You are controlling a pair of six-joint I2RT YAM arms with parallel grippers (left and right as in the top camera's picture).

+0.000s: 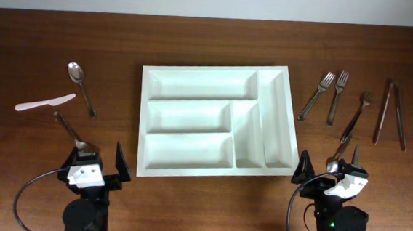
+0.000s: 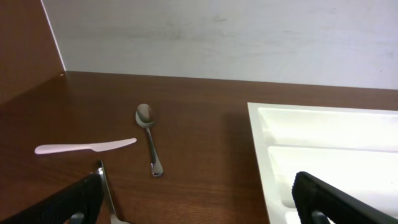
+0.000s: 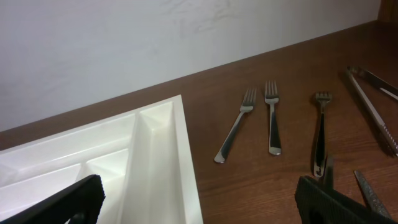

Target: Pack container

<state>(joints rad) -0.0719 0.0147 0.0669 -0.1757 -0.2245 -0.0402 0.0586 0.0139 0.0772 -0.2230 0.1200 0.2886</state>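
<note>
The container, a white five-compartment tray [image 1: 195, 72], lies empty at the table's middle; its rim shows in the left wrist view [image 2: 261, 146] and the right wrist view [image 3: 186, 155]. My left gripper [image 1: 94, 163] [image 2: 199, 208] is open and empty, raised at the tray's front left. A spoon [image 1: 72, 131] [image 2: 104, 186] lies by its left finger. My right gripper [image 1: 330, 172] [image 3: 199, 208] is open and empty at the tray's front right corner. Another spoon [image 1: 337, 158] lies just beyond it.
On the left lie a spoon [image 1: 82, 86] [image 2: 149, 140] and a white plastic knife [image 1: 45, 103] [image 2: 84, 147]. On the right lie two forks [image 1: 316, 95] [image 1: 337, 97] [image 3: 235, 127] [image 3: 272, 118], a small fork [image 1: 357, 115] [image 3: 319, 134] and tongs [image 1: 392, 112] [image 3: 373, 99].
</note>
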